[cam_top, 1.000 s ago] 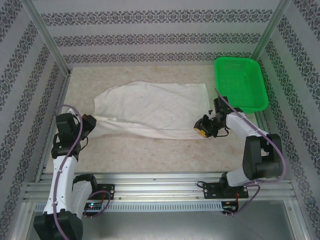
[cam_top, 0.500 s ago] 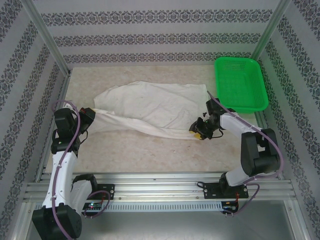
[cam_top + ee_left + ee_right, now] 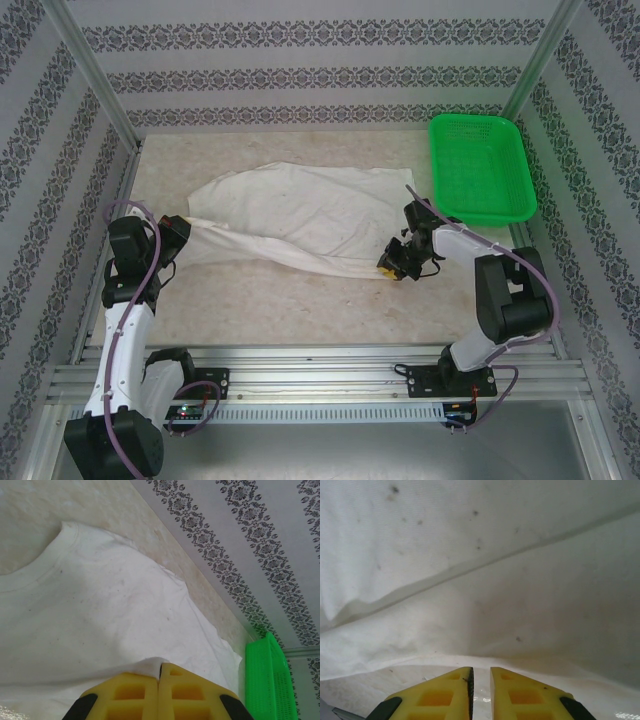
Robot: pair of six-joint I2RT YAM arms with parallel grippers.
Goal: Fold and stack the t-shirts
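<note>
t-shirt stretched out, long axis left-right, collar end left

Seen from above, the dark marks on the soft cream cloth t-shirt are too small to make out. Its near left corner disappears under the black-bodied, yellow-fingered left gripper, and its near right corner under the matching right gripper. The bottom edge cuts off the lowest joint of the white and black left arm.

At the left wrist, the bottom edge crops the yellow fingers. A cloth fold slips between them and is lost from sight. The green plastic mesh basket runs off the bottom.

At the right wrist, the t-shirt runs past the top and both sides, and its specks are blurred. Whether cloth sits in the narrow gap between the fingers cannot be told.
</note>
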